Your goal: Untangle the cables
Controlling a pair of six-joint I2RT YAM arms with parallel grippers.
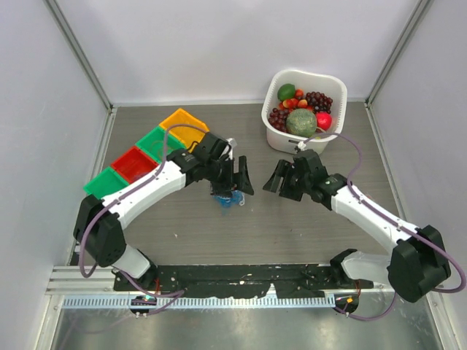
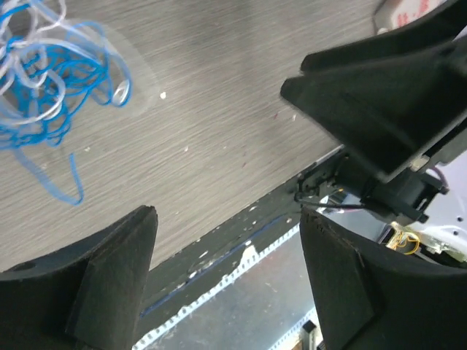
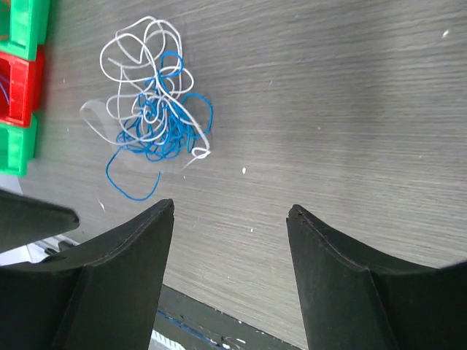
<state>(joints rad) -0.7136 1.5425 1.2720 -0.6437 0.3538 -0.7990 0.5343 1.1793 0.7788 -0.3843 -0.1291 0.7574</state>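
A grey wood-grain desk (image 1: 292, 240) is seen from above, walled on 3 sides by pale panels. 2 white arms are bent inward over it, so that the 2 hands are brought near each other around the middle of the desk.

At the back, just right of centre, a white tub (image 1: 279, 138) is set, filled with fruit, among which dark grapes (image 1: 319, 98) and a round green fruit (image 1: 300, 122) can be made out. At the far left 4 small bins (image 1: 135, 165) are lined up in a diagonal row: green, red, green, orange.

The left hand (image 1: 232, 181) is held low over the desk with its 2 black fingers spread wide, and nothing is gripped between them; only bare desk, its edge and a white toothed rail are seen in the gap in the left wrist view (image 2: 226, 284). The right hand (image 1: 286, 179) is likewise spread wide and nothing is held by it (image 3: 230, 270).

The cables (image 1: 228, 198) are found as 1 small tangled bunch lying flat on the desk, just on the near side of the left hand and well apart from the tub. Blue and white strands (image 3: 157, 117) are seen looped through one another, with 1 blue loop trailing out. In the left wrist view the bunch (image 2: 44, 87) is seen off to the side of the fingers, untouched by them.
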